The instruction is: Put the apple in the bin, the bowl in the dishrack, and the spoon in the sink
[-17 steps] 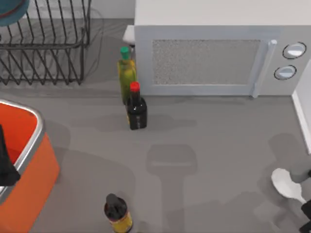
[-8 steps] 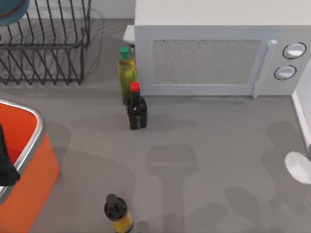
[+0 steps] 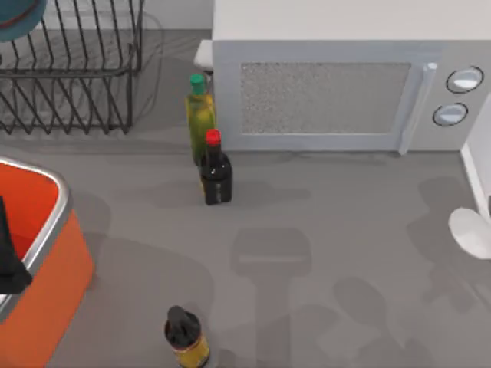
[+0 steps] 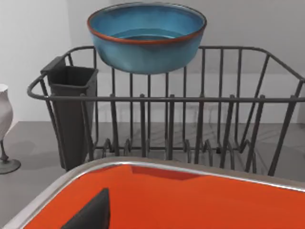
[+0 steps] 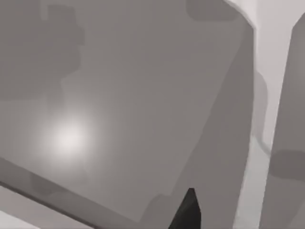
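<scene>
The white spoon [image 3: 469, 231] hangs above the table at the top view's right edge, beside the white rim of the sink [image 3: 481, 172]. Its handle runs out of the picture, and its shadow falls on the grey table. My right gripper [image 5: 188, 211] shows as a dark tip over a smooth grey surface. The blue bowl [image 4: 147, 36] sits on top of the dark wire dishrack [image 4: 200, 100], also seen at the back left as the bowl [image 3: 15, 19] and the dishrack [image 3: 73, 73]. My left gripper [image 4: 90, 213] hovers over the orange bin [image 3: 42, 261]. The apple is out of view.
A white microwave [image 3: 330, 92] stands at the back. A green-capped oil bottle [image 3: 199, 115] and a red-capped dark bottle [image 3: 215, 172] stand in front of its left corner. A black-capped jar [image 3: 186, 337] stands near the front edge. A white glass [image 4: 4, 126] stands beside the rack.
The spoon has risen and travelled right and toward the back, up to the sink's rim, and its shadow followed. The right gripper has left the top view. The left arm has not moved.
</scene>
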